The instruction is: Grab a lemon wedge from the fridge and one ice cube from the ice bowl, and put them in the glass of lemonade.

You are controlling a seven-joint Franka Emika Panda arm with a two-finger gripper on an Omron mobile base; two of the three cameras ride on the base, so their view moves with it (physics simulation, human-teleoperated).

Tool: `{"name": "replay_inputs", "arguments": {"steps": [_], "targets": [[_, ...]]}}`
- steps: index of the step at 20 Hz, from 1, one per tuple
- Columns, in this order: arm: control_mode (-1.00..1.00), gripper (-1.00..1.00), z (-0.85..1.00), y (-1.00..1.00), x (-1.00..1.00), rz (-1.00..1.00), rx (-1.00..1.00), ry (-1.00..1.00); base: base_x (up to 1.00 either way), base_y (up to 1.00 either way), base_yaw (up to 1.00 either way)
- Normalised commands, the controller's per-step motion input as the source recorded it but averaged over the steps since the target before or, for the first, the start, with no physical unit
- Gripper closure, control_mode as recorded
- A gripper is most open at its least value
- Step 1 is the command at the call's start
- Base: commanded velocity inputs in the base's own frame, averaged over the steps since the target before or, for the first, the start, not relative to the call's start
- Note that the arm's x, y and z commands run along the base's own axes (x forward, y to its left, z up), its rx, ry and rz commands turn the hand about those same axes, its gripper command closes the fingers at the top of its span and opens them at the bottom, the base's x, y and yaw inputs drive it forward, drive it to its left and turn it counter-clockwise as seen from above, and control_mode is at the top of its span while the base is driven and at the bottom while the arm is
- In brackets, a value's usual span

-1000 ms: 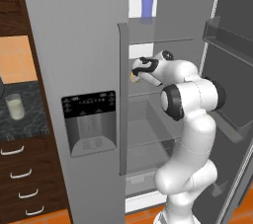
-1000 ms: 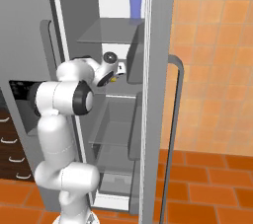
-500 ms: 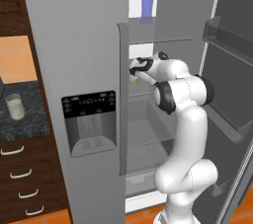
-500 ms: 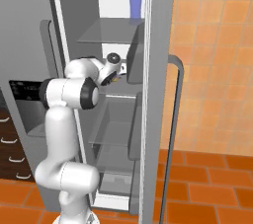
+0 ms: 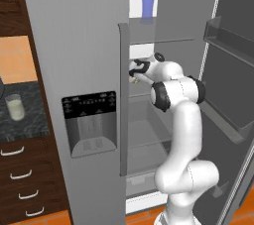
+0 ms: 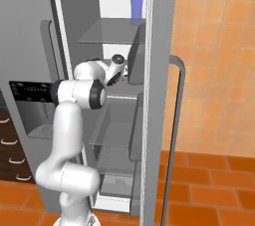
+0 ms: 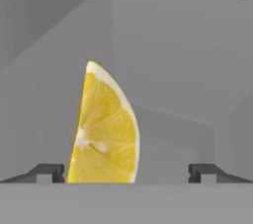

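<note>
**Arm reaching into the open fridge, lemon wedge at the fingertips**

Left base view: a simulated kitchen with dark wood drawers and a dark speckled counter on the left. On that counter stands the small clear tumbler of pale lemonade (image 5: 15, 107). The tall grey steel two-door fridge (image 5: 74, 45) has its right door swung open, with the black dispenser panel (image 5: 90, 124) on the closed left door. A tall blue vase-like cup (image 5: 148, 0) stands on the top glass shelf inside. The white arm bends into the middle shelf level, and its dark two-finger gripper (image 5: 134, 74) sits just behind the edge of the closed door, with a speck of pale yellow, the lemon wedge (image 5: 135, 81), right beneath it.

Right base view: orange tiled wall and floor to the right. The open door's edge and long handle cross the frame. The gripper is largely visible just left of that door.

Hand view: grey fridge walls behind. The pale yellow lemon wedge stands upright, close against the left fingertip (image 7: 47, 172). The right fingertip is well apart from it, so the jaws stand wide and hold nothing.
</note>
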Motion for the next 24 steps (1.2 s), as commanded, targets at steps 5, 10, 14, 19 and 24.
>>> {"name": "replay_inputs", "arguments": {"steps": [5,10,14,19,24], "targets": [[-1.0,-1.0,-0.22,0.1,0.36,0.0,0.0,0.07,0.0,0.0,0.0],[-1.0,1.0,-0.33,0.05,0.17,0.0,0.0,0.03,0.0,0.0,0.0],[-1.0,1.0,-0.51,-0.03,-0.18,0.0,0.0,0.01,0.0,0.0,0.0],[-1.0,1.0,-0.47,-0.2,-0.52,0.0,0.0,0.0,0.0,0.0,0.0],[-1.0,1.0,-0.28,-0.1,-0.52,-0.01,-0.01,-0.02,0.0,0.0,0.0]]}}
